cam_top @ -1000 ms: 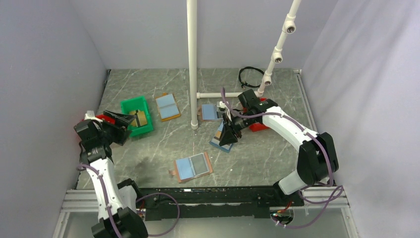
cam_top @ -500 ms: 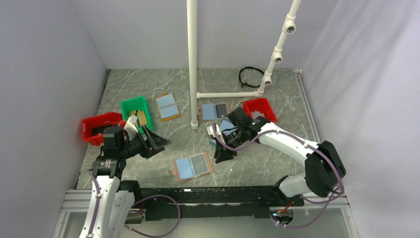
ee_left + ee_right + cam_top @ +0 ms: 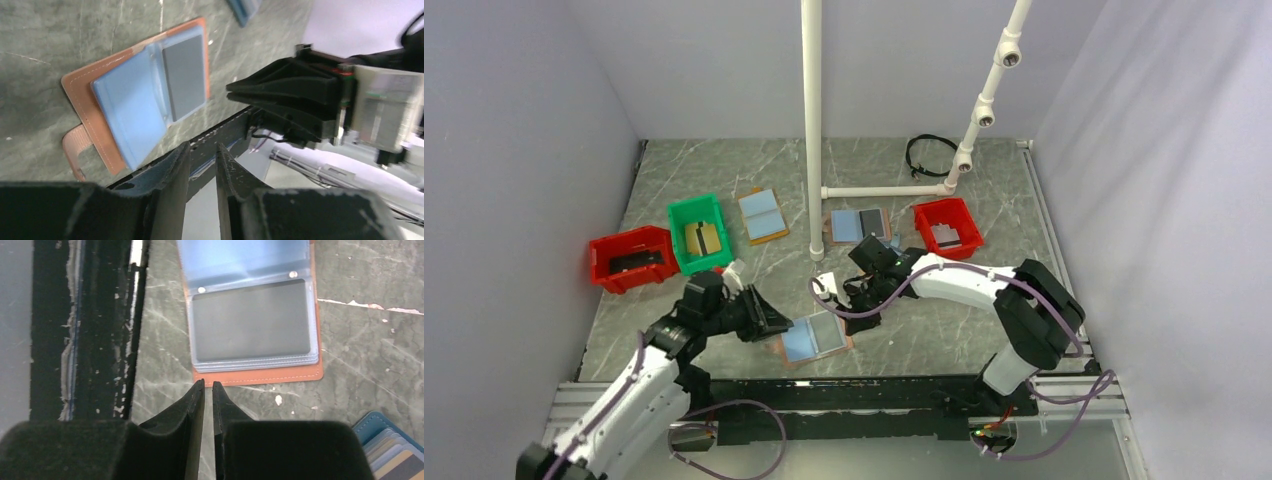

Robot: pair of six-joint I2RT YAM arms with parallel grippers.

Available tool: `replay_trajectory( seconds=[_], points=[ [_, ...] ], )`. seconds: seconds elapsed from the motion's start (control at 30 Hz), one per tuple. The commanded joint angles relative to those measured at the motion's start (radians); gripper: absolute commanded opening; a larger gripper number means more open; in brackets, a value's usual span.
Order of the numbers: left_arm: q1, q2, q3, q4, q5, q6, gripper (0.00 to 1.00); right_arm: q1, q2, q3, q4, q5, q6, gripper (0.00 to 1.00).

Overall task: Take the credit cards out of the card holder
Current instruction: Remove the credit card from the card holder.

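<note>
- Plainly, the work on this holder has hardly started. The card holder (image 3: pixel 798 342) lies open and flat on the marbled table (image 3: pixel 684 170), near the front edge and between the two arms, tan rim down and blue leaves up.
- One dark grey credit card (image 3: pixel 250 322) sits fully inside the clear sleeve of one half, with no edge drawn out. The other half shows only blue.
- The right wrist view shows several leaves stacked under that sleeve. Whether they hide more cards I cannot tell.
- The left gripper (image 3: pixel 202 149) hangs just beside the strap end of the holder. Its fingers are a narrow gap apart, with nothing between them.
- The right gripper (image 3: pixel 207 386) hovers just off the rim at the card end. Its jaws are pinched almost together and empty, with the tips pointed at the holder's edge. I see no contact.
- At the back, the right-hand red bin (image 3: pixel 969 238) holds a dark card-like thing, and so does the left-hand red bin (image 3: pixel 604 270). I cannot say whether either came from this holder.
- To my eye nearly everything is left to do. One arm must pin the holder down while the other draws the grey card out, then any remaining leaves need checking.
</note>
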Motion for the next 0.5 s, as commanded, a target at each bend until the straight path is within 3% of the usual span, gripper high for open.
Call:
replay_trajectory(
  seconds=[0.0,0.23,0.47],
  points=[
    [-0.179,0.156,0.001,0.205,-0.200,-0.053,0.30,0.013,0.035,0.018,0.069,0.087,0.054,0.13],
    [-0.290,0.459,-0.035,0.523,-0.295,-0.105,0.28,0.024,0.120,0.081,0.049,0.109,0.173,0.15],
    [-0.345,0.649,-0.056,0.701,-0.316,-0.135,0.28,0.047,0.147,0.084,0.073,0.147,0.216,0.16]
  ],
)
